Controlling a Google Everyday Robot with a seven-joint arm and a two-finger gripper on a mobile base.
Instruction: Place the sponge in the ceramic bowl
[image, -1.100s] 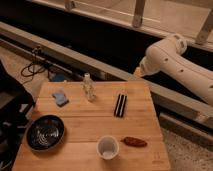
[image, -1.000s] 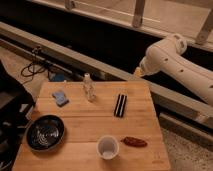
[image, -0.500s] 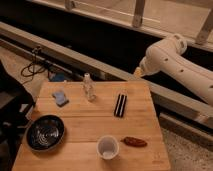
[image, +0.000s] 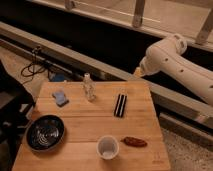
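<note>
The blue sponge (image: 60, 97) lies flat near the far left corner of the wooden table (image: 90, 125). Close to the front left edge sits the ceramic bowl (image: 45, 132), dark, round and empty. My white arm comes in from the right, above and beyond the table's far right corner. Its gripper (image: 138, 71) is at the arm's lower left end, well away from both sponge and bowl, and it holds nothing that I can see.
A small clear bottle (image: 88, 89) stands upright just right of the sponge. A black oblong object (image: 120, 105) lies right of centre. A white cup (image: 107, 147) and a brown packet (image: 134, 142) sit near the front edge. Cables (image: 37, 65) lie on the floor at left.
</note>
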